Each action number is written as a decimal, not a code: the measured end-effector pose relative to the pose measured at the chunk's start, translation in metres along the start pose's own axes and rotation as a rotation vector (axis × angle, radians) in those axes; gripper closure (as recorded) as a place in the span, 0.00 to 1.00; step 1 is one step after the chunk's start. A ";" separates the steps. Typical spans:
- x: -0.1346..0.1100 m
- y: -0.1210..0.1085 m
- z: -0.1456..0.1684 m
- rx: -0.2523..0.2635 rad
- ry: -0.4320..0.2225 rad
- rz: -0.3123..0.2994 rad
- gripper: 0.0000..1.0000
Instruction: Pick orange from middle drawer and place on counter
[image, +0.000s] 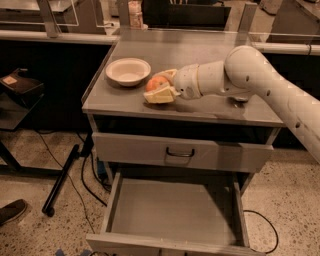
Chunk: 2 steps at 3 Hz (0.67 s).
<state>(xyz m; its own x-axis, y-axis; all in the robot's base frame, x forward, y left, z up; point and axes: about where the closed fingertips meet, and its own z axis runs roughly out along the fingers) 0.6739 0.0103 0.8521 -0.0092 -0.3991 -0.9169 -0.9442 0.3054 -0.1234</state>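
The orange (156, 82) is at the counter (200, 55) surface, just right of a white bowl (128, 71). My gripper (161, 88) reaches in from the right, with one pale finger above the orange and one below it, opening around the fruit. I cannot tell whether the orange rests on the counter or hangs just above it. The middle drawer (172, 210) is pulled wide open below, and its grey floor is bare.
The top drawer front (180, 152) with a dark handle is closed. A small dark object (239, 98) is partly hidden under my arm. A bottle (134, 12) stands behind the counter's far edge. A black stand leg (60, 182), cables and a shoe (12, 211) are on the floor at left.
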 end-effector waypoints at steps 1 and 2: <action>0.000 0.000 0.000 0.000 0.000 0.000 0.27; 0.000 0.000 0.000 0.000 0.000 0.000 0.04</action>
<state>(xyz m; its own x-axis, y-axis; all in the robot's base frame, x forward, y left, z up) 0.6739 0.0103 0.8521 -0.0092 -0.3991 -0.9169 -0.9442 0.3053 -0.1234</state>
